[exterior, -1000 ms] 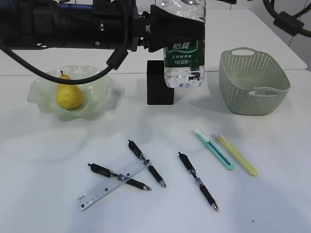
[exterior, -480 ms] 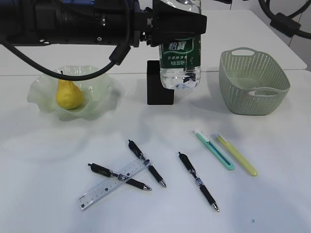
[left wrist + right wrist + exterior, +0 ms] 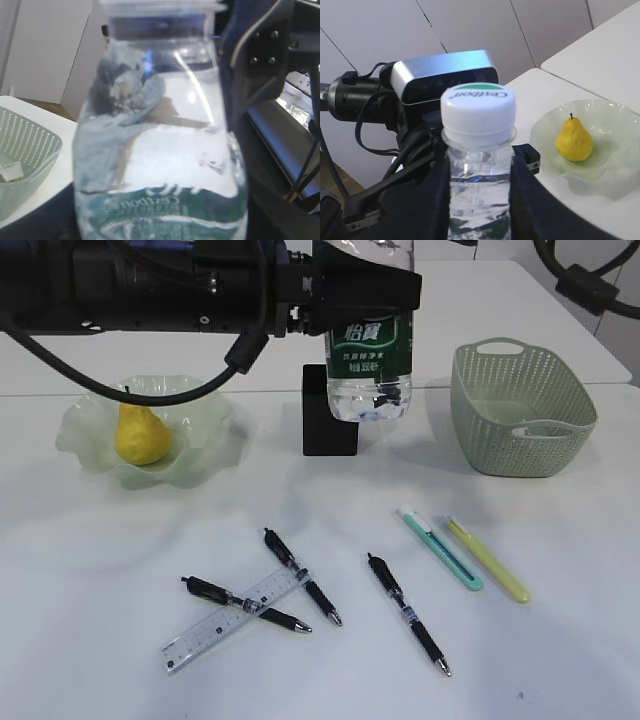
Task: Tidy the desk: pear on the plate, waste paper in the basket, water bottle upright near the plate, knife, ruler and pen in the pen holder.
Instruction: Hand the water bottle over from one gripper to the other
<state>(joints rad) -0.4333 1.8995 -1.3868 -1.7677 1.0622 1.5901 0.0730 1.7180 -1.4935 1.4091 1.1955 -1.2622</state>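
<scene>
Clamped by the left gripper (image 3: 365, 295) around its smooth, likely slippery, part-full bottle (image 3: 368, 365); best held mid-body; right gripper holding it too.

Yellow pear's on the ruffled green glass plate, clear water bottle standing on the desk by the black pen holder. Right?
Not quite. The yellow pear is on the ruffled green glass plate, but the clear water bottle is held off the white desk, in front of the black pen holder. The exterior view shows it.
</scene>
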